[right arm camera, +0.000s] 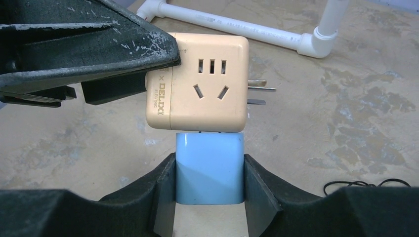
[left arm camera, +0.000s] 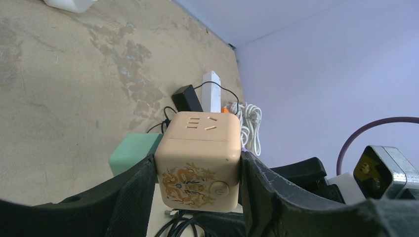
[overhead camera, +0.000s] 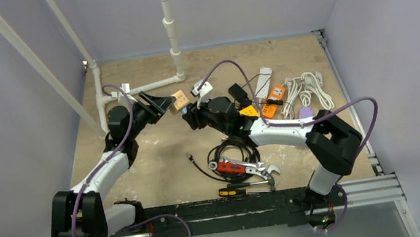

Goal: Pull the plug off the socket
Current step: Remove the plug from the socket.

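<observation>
The blue plug [right arm camera: 210, 148] sits seated in the beige cube socket [right arm camera: 207, 84], midway between the 2 arms. The right gripper [right arm camera: 208, 170] pinches the plug and the left gripper [left arm camera: 197, 160] clamps the socket. The plug's axis points straight back along the right fingers.

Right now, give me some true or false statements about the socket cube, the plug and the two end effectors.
1. The left end effector grips the beige socket cube by two opposite sides. True.
2. The right end effector is empty. False: it is shut on the light blue plug.
3. The plug hangs well clear of the cube. False: it butts against one face of the cube.
4. Metal prongs stick out of one side of the cube. True.
5. A white pipe lies on the table beyond the cube. True.
</observation>
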Controlling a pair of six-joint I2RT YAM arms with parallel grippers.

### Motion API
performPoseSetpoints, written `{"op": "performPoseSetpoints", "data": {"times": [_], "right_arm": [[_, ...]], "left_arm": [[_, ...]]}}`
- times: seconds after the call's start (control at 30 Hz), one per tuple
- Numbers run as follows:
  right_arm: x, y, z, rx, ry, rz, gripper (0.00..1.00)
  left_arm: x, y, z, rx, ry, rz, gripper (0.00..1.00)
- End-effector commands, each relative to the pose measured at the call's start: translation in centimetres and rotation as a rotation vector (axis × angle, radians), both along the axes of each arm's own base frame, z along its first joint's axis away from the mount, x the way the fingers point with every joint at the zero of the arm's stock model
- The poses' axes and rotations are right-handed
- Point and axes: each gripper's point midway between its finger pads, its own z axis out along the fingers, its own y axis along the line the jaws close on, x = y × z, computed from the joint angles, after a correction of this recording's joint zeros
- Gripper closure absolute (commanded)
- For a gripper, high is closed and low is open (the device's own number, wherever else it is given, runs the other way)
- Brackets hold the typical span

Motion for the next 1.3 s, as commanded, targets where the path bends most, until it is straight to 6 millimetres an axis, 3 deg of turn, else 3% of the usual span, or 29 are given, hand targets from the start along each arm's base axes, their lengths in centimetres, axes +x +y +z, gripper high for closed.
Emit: {"op": "performPoseSetpoints", "data": {"times": [0.0, 0.33, 0.53, 0.73, 1.03, 1.27], "right_arm": [[-0.9, 1.0, 5.8, 0.114, -0.112, 0.039, 1.00], [1.4, 0.0, 4.5, 0.206, 0.097, -0.154, 1.00], [1.8, 0.3, 4.2, 0.222, 0.139, -0.155, 1.00], [1.1, 0.6, 5.6, 0.204, 0.032, -0.073, 1.00], [-2.4, 1.3, 7.6, 0.112, -0.161, 0.112, 1.00], [-1.1, 0.5, 7.5, 0.153, -0.094, -0.010, 1.00]], "left_arm": [[2.1, 2.4, 2.6, 0.022, -0.103, 0.116, 1.00], [2.0, 2.4, 2.5, 0.018, -0.101, 0.120, 1.00], [1.9, 2.4, 2.5, 0.014, -0.102, 0.118, 1.00], [2.0, 2.3, 2.6, 0.014, -0.105, 0.115, 1.00], [2.0, 2.3, 2.5, 0.014, -0.101, 0.111, 1.00], [2.0, 2.3, 2.4, 0.015, -0.100, 0.111, 1.00]]}}
